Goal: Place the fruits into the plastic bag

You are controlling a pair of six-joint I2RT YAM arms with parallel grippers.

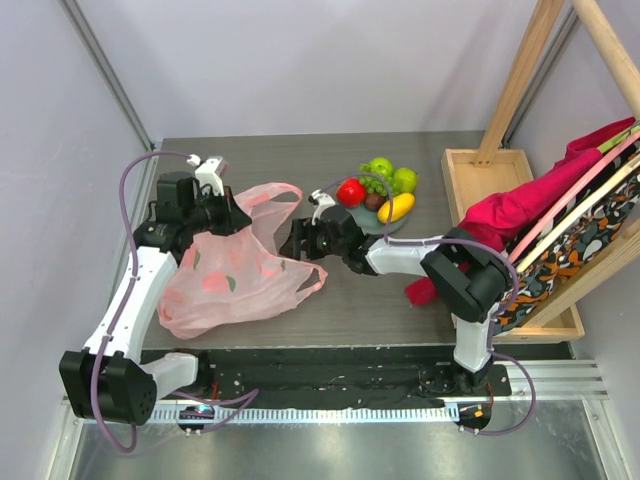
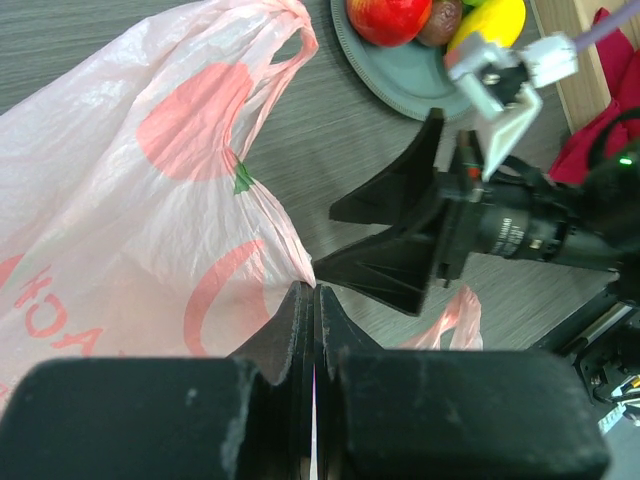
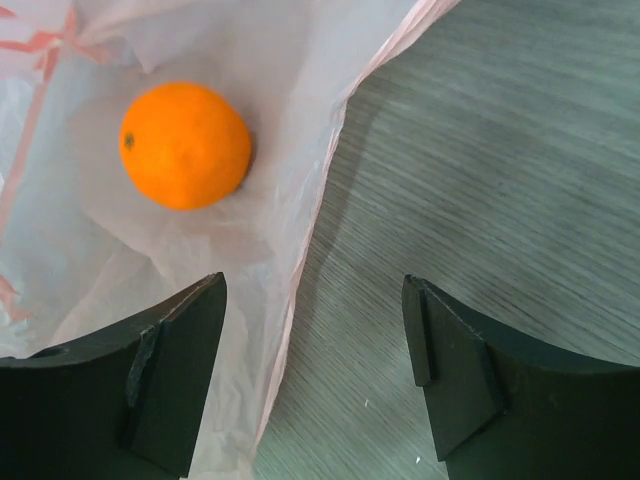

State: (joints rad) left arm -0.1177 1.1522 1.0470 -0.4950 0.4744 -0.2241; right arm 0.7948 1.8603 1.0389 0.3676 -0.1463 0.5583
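The pink plastic bag (image 1: 240, 275) lies on the table at the left, its mouth facing right. My left gripper (image 1: 238, 215) is shut on the bag's upper rim; a pink film shows between its jaws in the left wrist view (image 2: 312, 292). An orange (image 3: 185, 145) lies inside the bag (image 3: 150, 60). My right gripper (image 1: 297, 240) is open and empty at the bag's mouth, straddling the rim (image 3: 315, 300). A red apple (image 1: 350, 192), two green apples (image 1: 380, 167), a yellow mango (image 1: 396, 207), a plum (image 1: 373, 201) and grapes sit on a grey plate (image 1: 372, 224).
A wooden tray (image 1: 490, 170) stands at the back right. A red cloth (image 1: 520, 205) and a patterned cloth hang from a wooden rack (image 1: 530, 60) on the right. The bag's loop handles (image 1: 285, 192) lie toward the plate.
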